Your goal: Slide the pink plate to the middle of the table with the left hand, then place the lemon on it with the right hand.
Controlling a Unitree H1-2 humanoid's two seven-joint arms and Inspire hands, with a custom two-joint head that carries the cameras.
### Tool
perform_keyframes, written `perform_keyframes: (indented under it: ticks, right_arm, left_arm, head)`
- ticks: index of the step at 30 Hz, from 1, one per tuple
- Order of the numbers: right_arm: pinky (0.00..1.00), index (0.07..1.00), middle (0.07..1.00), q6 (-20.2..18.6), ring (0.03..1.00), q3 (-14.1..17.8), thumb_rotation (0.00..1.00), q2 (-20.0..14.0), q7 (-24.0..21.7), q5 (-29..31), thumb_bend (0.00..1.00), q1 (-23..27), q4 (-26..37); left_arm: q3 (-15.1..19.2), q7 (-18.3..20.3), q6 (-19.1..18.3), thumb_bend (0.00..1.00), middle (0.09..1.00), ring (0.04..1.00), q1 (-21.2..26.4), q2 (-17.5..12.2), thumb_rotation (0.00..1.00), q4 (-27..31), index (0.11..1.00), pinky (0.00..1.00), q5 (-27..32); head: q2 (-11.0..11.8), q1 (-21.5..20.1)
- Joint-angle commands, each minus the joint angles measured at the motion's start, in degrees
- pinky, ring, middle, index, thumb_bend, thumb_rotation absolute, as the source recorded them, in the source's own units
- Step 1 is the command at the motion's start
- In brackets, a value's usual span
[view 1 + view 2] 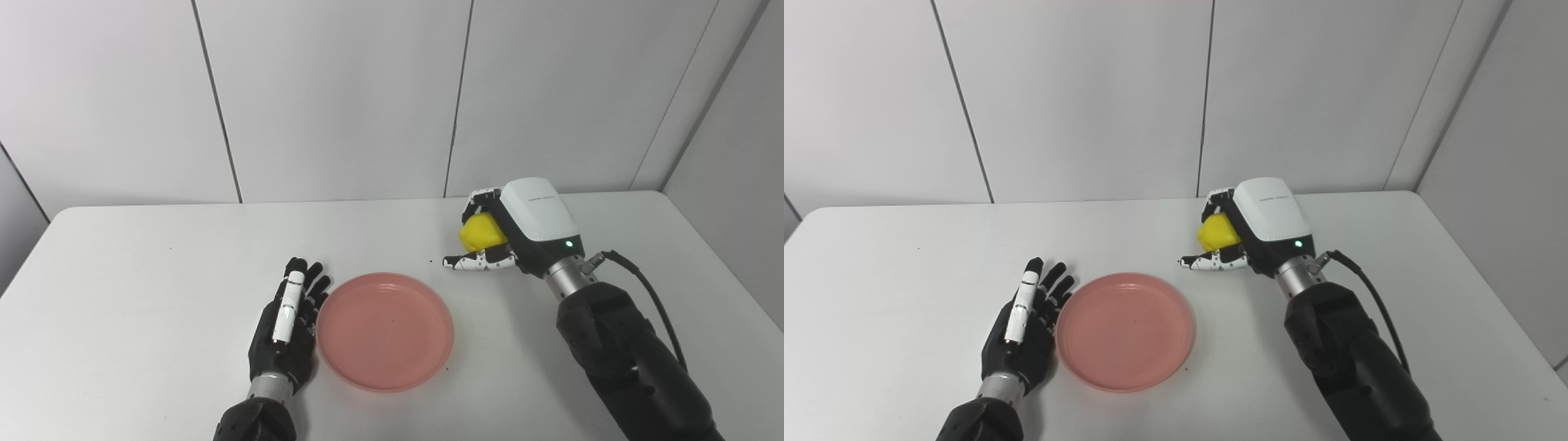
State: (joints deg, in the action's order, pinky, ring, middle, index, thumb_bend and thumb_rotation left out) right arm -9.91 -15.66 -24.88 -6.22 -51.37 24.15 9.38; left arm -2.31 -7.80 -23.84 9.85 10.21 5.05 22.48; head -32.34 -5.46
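Centre frame, my pink plate (pixel 384 331) sits empty; right hand (pixel 499 236) grips the lemon (pixel 481 233), left hand (pixel 288 324) flat, fingers spread.

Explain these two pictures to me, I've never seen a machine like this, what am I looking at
A humanoid robot stands at a white table. Both pictures come from two cameras side by side on its head, so they show one scene. Its arms enter from the bottom. The black left hand lies open, fingers straight, against the edge of a round pink plastic plate, which is empty. The white-backed right hand has its fingers closed around a yellow lemon, beyond the plate and to its right.
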Motion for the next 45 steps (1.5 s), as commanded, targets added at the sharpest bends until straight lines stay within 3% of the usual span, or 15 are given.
perform_keyframes:
  ticks: [1,6,14,22,28,45]
  right_arm:
    - [0.13,0.41,0.27,3.24,0.19,0.69,0.35,-0.53,1.01,-0.11,0.58,2.87,2.34]
    - [0.13,0.38,0.265,4.47,0.189,0.07,0.37,-0.4,-0.5,-0.16,0.58,2.75,2.84]
    - [0.14,0.419,0.285,6.13,0.2,-1.07,0.33,1.06,-3.13,0.28,0.59,2.71,3.84]
    - [0.16,0.427,0.311,7.24,0.228,-2.6,0.37,2.34,-4.15,0.03,0.58,2.58,3.05]
    - [0.17,0.489,0.327,7.23,0.242,-4.53,0.42,3.72,-4.9,-1.41,0.57,2.96,2.57]
    - [0.19,0.476,0.344,7.64,0.26,-8.52,0.47,8.97,-7.4,-3.06,0.56,4.9,-1.25]
  left_arm:
    - [0.18,-0.8,-2.31,0.61,0.915,0.925,-2.06,2.33,0.59,-2.54,1.0,0.98,-0.76]
    - [-0.32,-0.86,-2.03,0.63,0.907,0.915,-2.09,2.81,0.6,-3.0,1.0,0.97,-1.81]
    - [0.44,-1.88,-2.56,0.63,0.894,0.908,-2.16,4.15,0.57,-2.91,0.991,0.96,-1.74]
    - [0.83,-2.09,-2.1,0.62,0.891,0.919,-2.26,5.09,0.55,-3.31,0.985,0.98,-1.6]
    - [0.35,-2.46,-2.23,0.63,0.879,0.915,-2.21,4.96,0.55,-3.51,0.965,0.96,-2.57]
    - [1.05,-2.32,-1.83,0.65,0.874,0.907,-1.7,4.77,0.53,-4.51,0.97,0.96,-1.78]
  head:
    - [-0.01,0.21]
    - [0.18,1.64]
    - [0.26,2.62]
    - [0.66,4.64]
    - [0.72,4.43]
    - [0.67,3.8]
